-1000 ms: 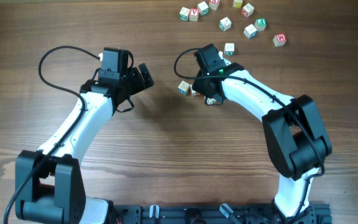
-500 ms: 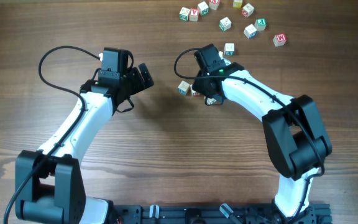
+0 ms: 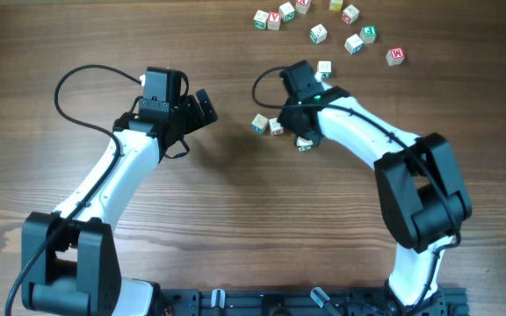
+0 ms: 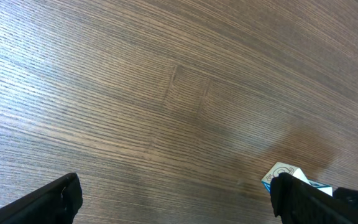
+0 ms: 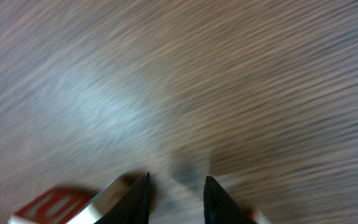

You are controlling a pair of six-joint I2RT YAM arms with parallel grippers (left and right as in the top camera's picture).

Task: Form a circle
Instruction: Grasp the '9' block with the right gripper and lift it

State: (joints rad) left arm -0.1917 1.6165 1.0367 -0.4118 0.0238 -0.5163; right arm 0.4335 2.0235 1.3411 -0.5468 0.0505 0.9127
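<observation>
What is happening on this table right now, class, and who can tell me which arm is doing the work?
Two robot arms are working with small letter cubes on a wooden table. The right hand is down at a small group of letter cubes near the middle. Its fingers are a little apart with nothing between them. The left hand hovers wide open off to the side, holding nothing. Other loose cubes lie scattered along the far edge.
</observation>
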